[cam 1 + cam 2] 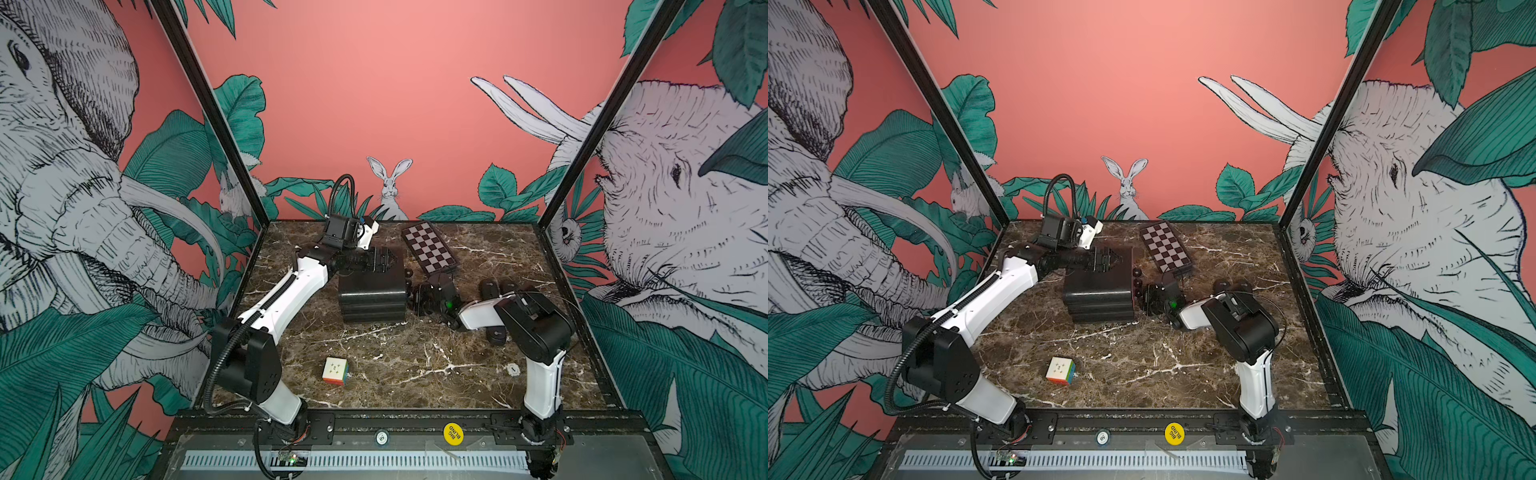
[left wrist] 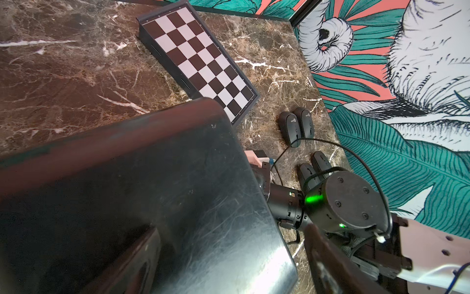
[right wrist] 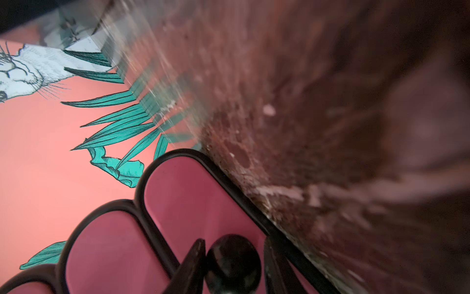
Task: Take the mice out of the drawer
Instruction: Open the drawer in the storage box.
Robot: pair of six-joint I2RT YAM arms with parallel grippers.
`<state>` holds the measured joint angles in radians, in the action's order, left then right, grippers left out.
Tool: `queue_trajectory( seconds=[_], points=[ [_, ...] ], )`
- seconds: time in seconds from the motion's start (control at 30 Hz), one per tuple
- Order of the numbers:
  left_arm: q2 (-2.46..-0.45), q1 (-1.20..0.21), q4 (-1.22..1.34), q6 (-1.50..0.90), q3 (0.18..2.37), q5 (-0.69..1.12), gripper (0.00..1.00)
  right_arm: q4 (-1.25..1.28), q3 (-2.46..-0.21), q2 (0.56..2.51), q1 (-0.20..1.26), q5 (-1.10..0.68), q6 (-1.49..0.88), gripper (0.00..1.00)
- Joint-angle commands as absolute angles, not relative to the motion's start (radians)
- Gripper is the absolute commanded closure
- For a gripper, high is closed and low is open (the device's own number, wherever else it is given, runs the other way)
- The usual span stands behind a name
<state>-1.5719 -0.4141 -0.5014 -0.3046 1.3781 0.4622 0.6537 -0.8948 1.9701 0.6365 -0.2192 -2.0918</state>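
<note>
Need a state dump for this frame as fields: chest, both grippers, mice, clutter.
chest: black three-drawer chest, mid-table, drawer fronts look flush
left gripper: open, over the chest's top
right gripper: shut on round black knob of the drawer nearest the tabletop
mice out: four matte black oval mice on brown marble table, robot's right of chest; one pair in the open, one pair partly behind right arm
mice inside: cannot tell, interiors hidden
other: folded chequered chessboard; multicoloured puzzle cube
</note>
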Motion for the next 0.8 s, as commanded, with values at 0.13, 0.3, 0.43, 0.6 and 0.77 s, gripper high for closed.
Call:
queue_trajectory(
  seconds=[0.13,0.3,0.43,0.6,0.77],
  points=[
    [-1.578,-0.417,-0.630,-0.315,1.325,0.430,0.09,0.711,-0.919,1.979,0.652,-0.211,-2.256,0.68],
    [-1.580,-0.417,-0.628,-0.311,1.327,0.427,0.09,0.741,-0.871,1.960,0.652,-0.168,-2.276,0.71],
    [-1.582,-0.417,-0.632,-0.310,1.329,0.426,0.09,0.784,-0.822,1.948,0.648,-0.130,-2.292,0.71],
    [-1.583,-0.416,-0.638,-0.306,1.331,0.427,0.09,0.766,-0.803,1.921,0.626,-0.118,-2.270,0.71],
    [-1.581,-0.416,-0.641,-0.305,1.331,0.422,0.09,0.764,-0.749,1.882,0.579,-0.115,-2.252,0.71]
  ],
)
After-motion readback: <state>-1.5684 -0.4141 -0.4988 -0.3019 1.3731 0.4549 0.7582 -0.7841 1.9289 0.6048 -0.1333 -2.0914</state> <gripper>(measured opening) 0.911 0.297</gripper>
